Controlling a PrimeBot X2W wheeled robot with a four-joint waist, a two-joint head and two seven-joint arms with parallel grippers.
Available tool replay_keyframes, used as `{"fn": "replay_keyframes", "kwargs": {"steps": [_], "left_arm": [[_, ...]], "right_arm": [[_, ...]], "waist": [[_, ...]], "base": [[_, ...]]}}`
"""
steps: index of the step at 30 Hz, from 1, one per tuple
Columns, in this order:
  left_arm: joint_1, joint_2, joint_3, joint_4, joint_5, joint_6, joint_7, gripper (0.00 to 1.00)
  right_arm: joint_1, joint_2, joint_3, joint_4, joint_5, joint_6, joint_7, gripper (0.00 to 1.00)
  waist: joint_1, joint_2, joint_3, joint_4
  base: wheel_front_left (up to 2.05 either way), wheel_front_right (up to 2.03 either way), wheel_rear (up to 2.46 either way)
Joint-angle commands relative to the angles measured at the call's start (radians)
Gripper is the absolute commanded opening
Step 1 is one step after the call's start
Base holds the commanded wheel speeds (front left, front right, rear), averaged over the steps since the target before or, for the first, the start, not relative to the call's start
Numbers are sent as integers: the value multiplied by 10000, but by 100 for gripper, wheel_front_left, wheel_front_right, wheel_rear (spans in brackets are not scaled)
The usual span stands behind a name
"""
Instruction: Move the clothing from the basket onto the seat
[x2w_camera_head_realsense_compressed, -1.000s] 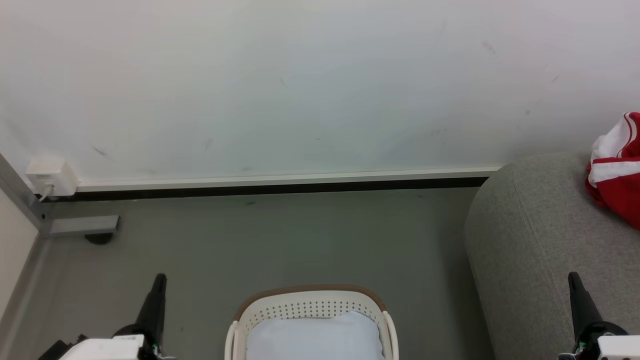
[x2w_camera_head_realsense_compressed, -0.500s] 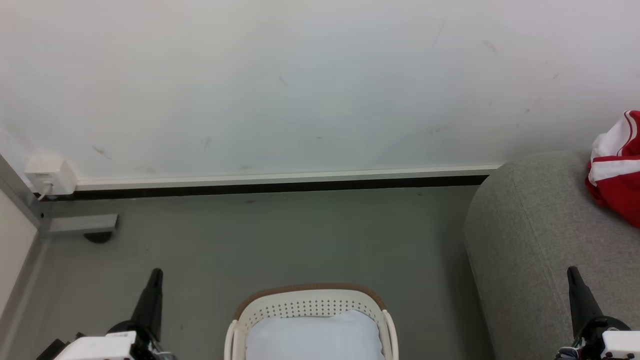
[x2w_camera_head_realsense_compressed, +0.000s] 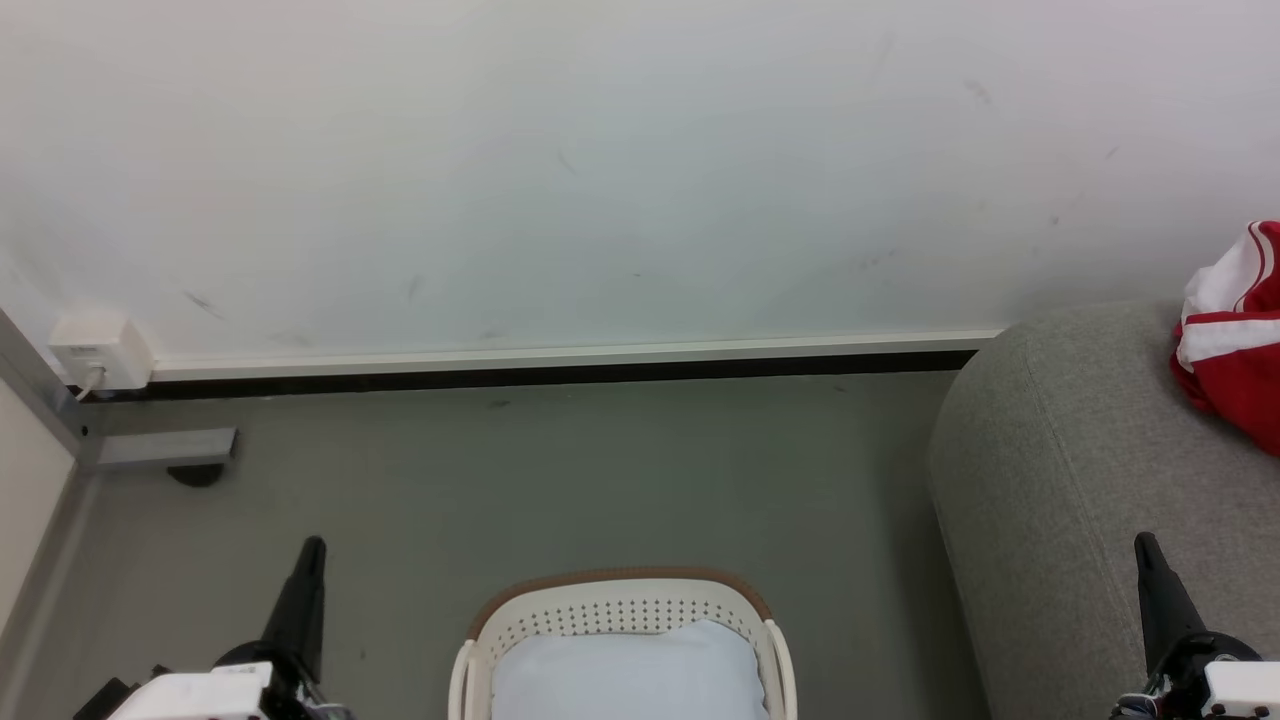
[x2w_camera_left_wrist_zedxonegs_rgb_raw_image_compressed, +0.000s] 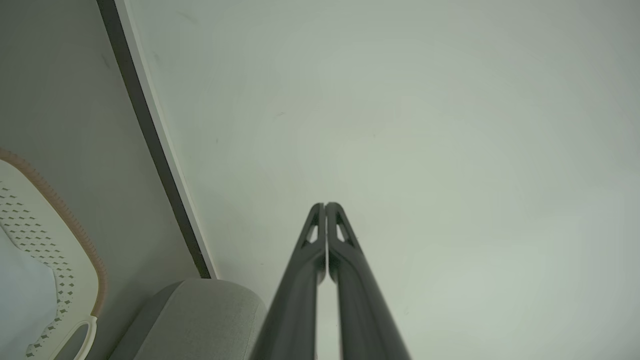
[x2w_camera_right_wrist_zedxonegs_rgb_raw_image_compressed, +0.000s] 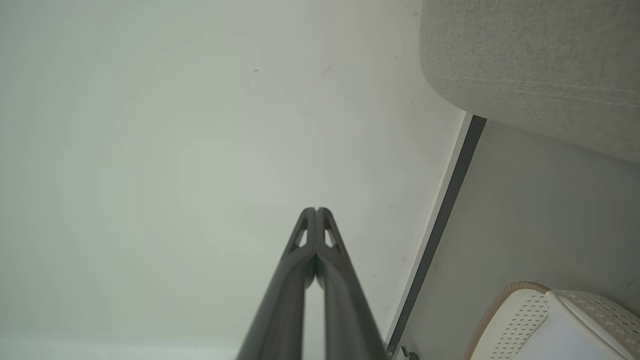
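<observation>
The red clothing (x2w_camera_head_realsense_compressed: 1235, 340) with white panels lies on the grey seat (x2w_camera_head_realsense_compressed: 1060, 480) at the right edge of the head view. The cream basket (x2w_camera_head_realsense_compressed: 620, 605) with a brown rim stands on the floor at the bottom centre, holding a pale white-blue cloth (x2w_camera_head_realsense_compressed: 625, 675). My left gripper (x2w_camera_head_realsense_compressed: 312, 548) is shut at the lower left, left of the basket, nothing in it. My right gripper (x2w_camera_head_realsense_compressed: 1145, 545) is shut at the lower right, over the seat's front. Both wrist views show the fingertips pressed together, left gripper (x2w_camera_left_wrist_zedxonegs_rgb_raw_image_compressed: 325, 205) and right gripper (x2w_camera_right_wrist_zedxonegs_rgb_raw_image_compressed: 316, 210) pointing at the wall.
A white wall with a dark skirting strip (x2w_camera_head_realsense_compressed: 560, 375) runs across behind the grey floor. A white socket box (x2w_camera_head_realsense_compressed: 100, 350) and a grey metal bracket (x2w_camera_head_realsense_compressed: 160, 450) sit at the far left. The basket (x2w_camera_left_wrist_zedxonegs_rgb_raw_image_compressed: 55, 270) and seat (x2w_camera_left_wrist_zedxonegs_rgb_raw_image_compressed: 200, 320) also show in the left wrist view.
The head view has barely shifted. Both grippers have kept about the same place in the picture over the last second and now hold still.
</observation>
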Motion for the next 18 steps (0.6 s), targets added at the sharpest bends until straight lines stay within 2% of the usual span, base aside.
{"fn": "replay_keyframes", "kwargs": {"steps": [1, 18], "left_arm": [[-95, 23, 27, -32, -131, -54, 38, 0], [-94, 23, 25, -33, -130, -54, 37, 0]], "right_arm": [[-138, -71, -6, -39, 20, 0, 41, 0], [-138, -70, -7, -39, 20, 0, 41, 0]], "waist": [[0, 0, 0, 1], [0, 0, 0, 1]], "base": [[0, 0, 0], [0, 0, 0]]}}
